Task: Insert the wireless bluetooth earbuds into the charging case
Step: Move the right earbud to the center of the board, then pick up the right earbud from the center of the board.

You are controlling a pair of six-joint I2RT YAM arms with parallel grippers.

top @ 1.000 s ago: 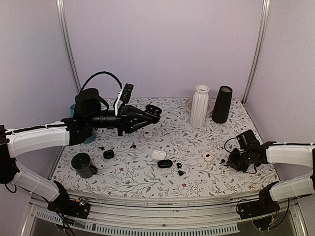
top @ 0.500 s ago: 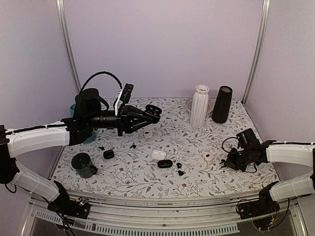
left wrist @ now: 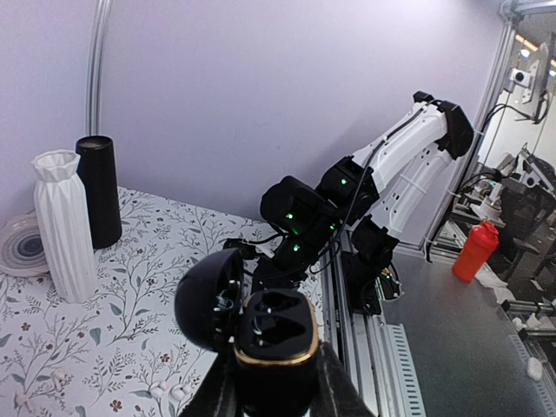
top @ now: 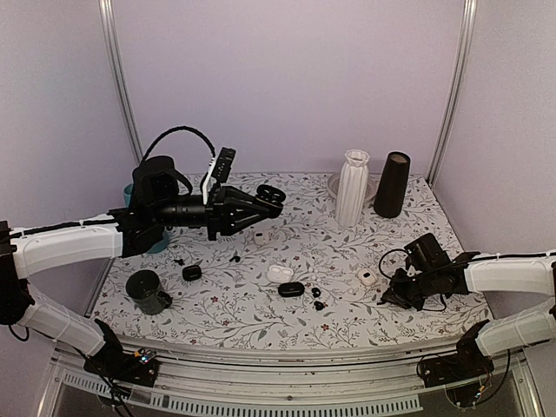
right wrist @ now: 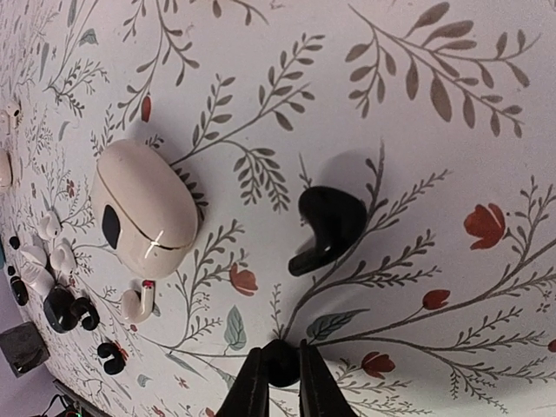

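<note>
My left gripper [top: 259, 202] is raised above the back left of the table, shut on an open black charging case [top: 270, 196]. In the left wrist view the case [left wrist: 276, 339] has a gold rim, two empty sockets and its lid [left wrist: 207, 300] swung to the left. My right gripper [right wrist: 280, 354] is low over the table at the right, slightly open at a tiny black earbud [right wrist: 280, 366]. A second black earbud [right wrist: 326, 228] with a short stem lies on the cloth just beyond it. From above, the right gripper [top: 388, 296] sits near a small white case [top: 367, 277].
A white ribbed vase [top: 352, 187], a black cylinder [top: 392, 184] and a plate [top: 334, 183] stand at the back right. A dark cup [top: 146, 291] sits front left. Closed black cases [top: 291, 289] [top: 192, 273], a white case [top: 280, 273] and loose black buds [top: 318, 299] lie mid-table.
My right arm has shifted left, toward the middle of the table. The left arm holds the open case still.
</note>
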